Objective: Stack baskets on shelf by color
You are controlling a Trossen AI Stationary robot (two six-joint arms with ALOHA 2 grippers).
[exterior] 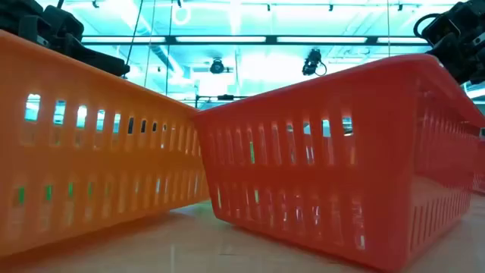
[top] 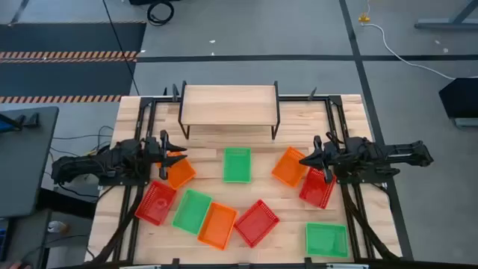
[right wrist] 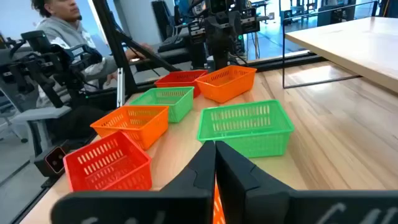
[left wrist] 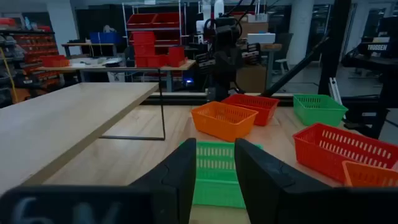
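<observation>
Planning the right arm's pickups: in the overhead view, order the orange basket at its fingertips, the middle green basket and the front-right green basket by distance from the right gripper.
From the right gripper:
1. Orange basket, at its fingertips.
2. Middle green basket, before the shelf.
3. Front-right green basket, near the table's edge.

Shelf (top: 229, 103): set at the table's (top: 351, 119) far edge, centred; nothing is placed on it.

Baskets, all laid on the table in front of the shelf:
- Rear row: centre basket (top: 237, 164), flanked by left basket (top: 179, 172) and right basket (top: 287, 166); outer right basket (top: 317, 188) is set touching the latter.
- Front arc, left to right: first basket (top: 155, 202), second basket (top: 193, 211), third basket (top: 217, 225), fourth basket (top: 256, 222), set close together.
- Corner basket (top: 326, 240): placed apart, front right.

Left gripper (top: 175, 155) is held over the left basket, right gripper (top: 305, 160) at the right basket's edge.
</observation>
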